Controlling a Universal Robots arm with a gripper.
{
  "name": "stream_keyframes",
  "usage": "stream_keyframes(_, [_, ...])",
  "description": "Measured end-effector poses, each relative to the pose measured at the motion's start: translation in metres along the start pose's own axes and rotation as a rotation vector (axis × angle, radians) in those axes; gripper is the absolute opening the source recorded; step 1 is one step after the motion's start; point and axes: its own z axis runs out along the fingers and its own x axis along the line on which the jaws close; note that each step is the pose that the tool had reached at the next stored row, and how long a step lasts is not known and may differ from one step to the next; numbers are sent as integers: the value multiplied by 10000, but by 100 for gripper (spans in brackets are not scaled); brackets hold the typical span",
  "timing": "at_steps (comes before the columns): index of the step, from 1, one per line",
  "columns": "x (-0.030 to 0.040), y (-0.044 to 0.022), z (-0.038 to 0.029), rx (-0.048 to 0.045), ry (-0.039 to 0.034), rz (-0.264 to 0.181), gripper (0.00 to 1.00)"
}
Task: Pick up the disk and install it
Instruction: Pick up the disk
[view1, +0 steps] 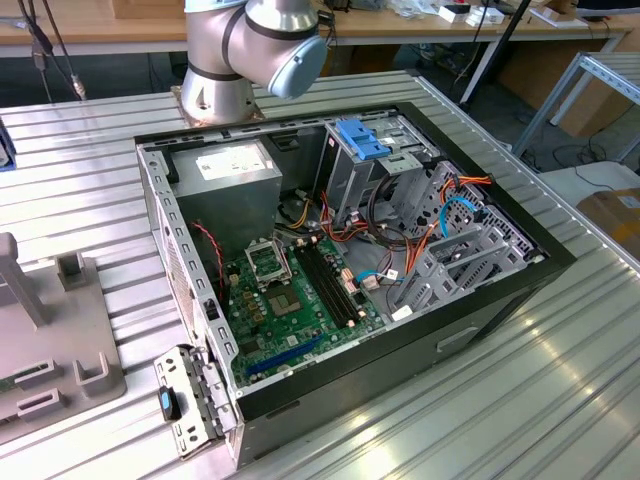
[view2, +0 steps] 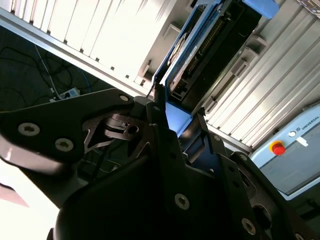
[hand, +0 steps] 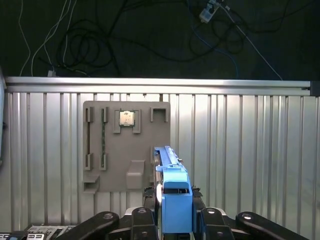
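Observation:
The disk (hand: 172, 192) is seen edge-on in the first wrist view, a slab with a bright blue carrier. My gripper (hand: 174, 206) is shut on it, one black finger (hand: 150, 197) on each side. It hangs above the ribbed metal table, by the edge of a grey fixture plate (hand: 125, 150). In the second wrist view the disk (view2: 200, 47) shows its dark body and blue rail reaching away from the gripper (view2: 177, 120). In the exterior view the open computer case (view1: 500, 290) lies on the table with its drive cages (view1: 440, 250) exposed.
The arm's base (view1: 215, 90) stands behind the case. A ribbed blue latch (view1: 360, 138) tops a grey cage inside. The fixture plate carries a chip (hand: 126, 118) and several slots. A grey fixture (view1: 50, 350) lies at the exterior view's left. Cables lie on the floor past the table edge (hand: 160, 82).

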Motion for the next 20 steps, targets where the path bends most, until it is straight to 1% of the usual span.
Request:
stream_keyframes(3, [0, -42, 0, -1, 0, 0, 36])
stream_keyframes(6, [0, -116, 1, 0, 0, 0, 36])
stream_keyframes(8, [0, -152, 1, -1, 0, 0, 36])
stream_keyframes(10, [-1, -217, 2, -1, 1, 0, 36])
stream_keyframes(11, [-3, -267, 3, 0, 0, 0, 36])
stream_keyframes(15, [-3, -360, 4, -2, 1, 1, 36])
stream_keyframes(17, [-3, -463, 6, -1, 0, 0, 36])
stream_keyframes(19, [-4, -512, 6, -1, 0, 1, 36])
stream_keyframes(20, [-4, -549, 6, -2, 1, -1, 36])
